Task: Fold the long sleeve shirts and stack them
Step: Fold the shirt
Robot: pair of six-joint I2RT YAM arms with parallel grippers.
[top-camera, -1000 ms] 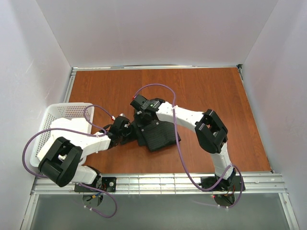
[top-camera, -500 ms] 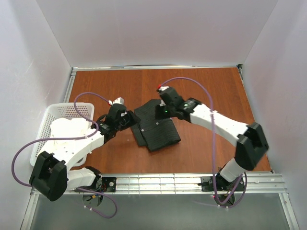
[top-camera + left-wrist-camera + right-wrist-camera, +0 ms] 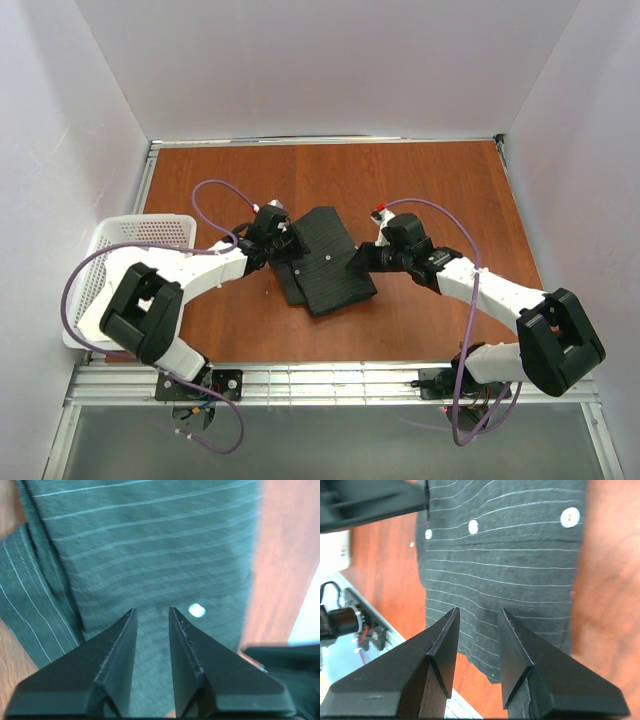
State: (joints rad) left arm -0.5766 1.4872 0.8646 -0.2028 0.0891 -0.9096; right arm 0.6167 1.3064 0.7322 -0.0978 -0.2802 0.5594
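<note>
The long sleeve shirt [image 3: 330, 280], charcoal with pale pinstripes and white buttons [image 3: 473, 526], lies folded flat well right of the white basket [image 3: 150, 232]. The left gripper [image 3: 151, 611] and right gripper [image 3: 479, 610] hover at its side edges, jaws slightly parted and empty. Bare table [image 3: 440, 190] stretches beyond.

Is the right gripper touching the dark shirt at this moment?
Cannot tell. In the right wrist view the right gripper is open over the shirt, with nothing between its jaws, but no view shows contact or a gap plainly.
</note>
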